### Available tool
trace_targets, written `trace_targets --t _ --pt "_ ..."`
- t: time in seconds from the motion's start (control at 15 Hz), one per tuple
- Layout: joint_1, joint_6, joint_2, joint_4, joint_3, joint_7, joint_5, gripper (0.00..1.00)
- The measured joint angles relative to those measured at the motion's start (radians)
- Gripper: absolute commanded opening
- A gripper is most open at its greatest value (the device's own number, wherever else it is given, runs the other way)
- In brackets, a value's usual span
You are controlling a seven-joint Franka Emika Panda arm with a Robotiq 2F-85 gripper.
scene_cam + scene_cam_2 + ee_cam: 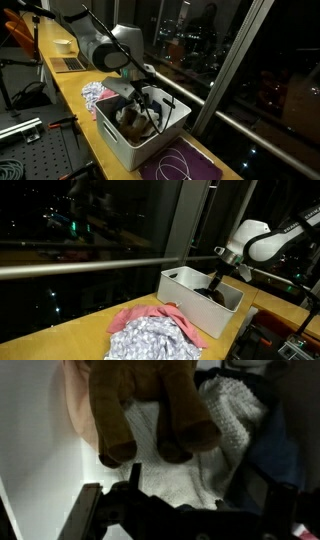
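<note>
A patterned cloth (150, 340) lies heaped on the wooden counter (50, 335) — dark windows (100, 220) behind.

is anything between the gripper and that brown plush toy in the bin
Nothing visible does. In the wrist view the brown plush toy lies just ahead of the open gripper, with only a white towel beneath the gap, inside the white bin.

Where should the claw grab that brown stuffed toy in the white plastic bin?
Probably one of its stubby legs: the brown stuffed toy lies on a white towel with legs pointing toward the open gripper, each slim enough to pinch. Come down from above, since the white plastic bin walls it in.
</note>
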Motion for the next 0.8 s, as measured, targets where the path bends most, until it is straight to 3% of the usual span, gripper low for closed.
trace_targets --t 0.47,0.53,0.6,0.8 --pt "0.001 0.022 0.039 -0.027 -0.011 0.024 -0.025 1.00" --pt "0.001 0.027 0.048 -0.029 -0.010 0.027 -0.025 0.96" --pt "0.002 0.032 0.058 -0.030 -0.009 0.029 -0.025 0.78" --pt "0.001 0.038 0.084 -0.030 -0.009 0.031 -0.025 0.62"
